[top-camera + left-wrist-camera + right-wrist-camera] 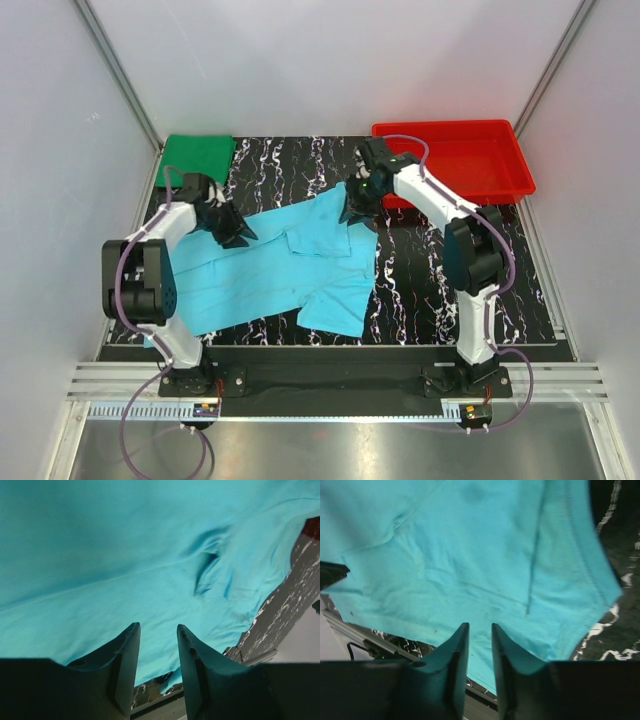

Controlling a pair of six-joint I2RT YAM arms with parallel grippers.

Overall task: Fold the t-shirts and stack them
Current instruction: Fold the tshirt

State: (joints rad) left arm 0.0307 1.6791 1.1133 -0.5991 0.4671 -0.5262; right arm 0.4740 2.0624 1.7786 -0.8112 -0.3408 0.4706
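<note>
Partly, left arm (150, 262) hides cyan shirt (262, 282); wrist views crop it.

White back wall (330, 60), plain, evenly lit. White side walls left (50, 150) and right (600, 200), closing in booth. Slanted grey metal post in each rear corner (118, 70) (548, 70). Desk (420, 290): black top with white marble veins. Silver slotted rail (560, 380) along near edge. Below it, dull grey metal floor panel (330, 450) with faint sheen. Light soft, no hard shadows.
</note>
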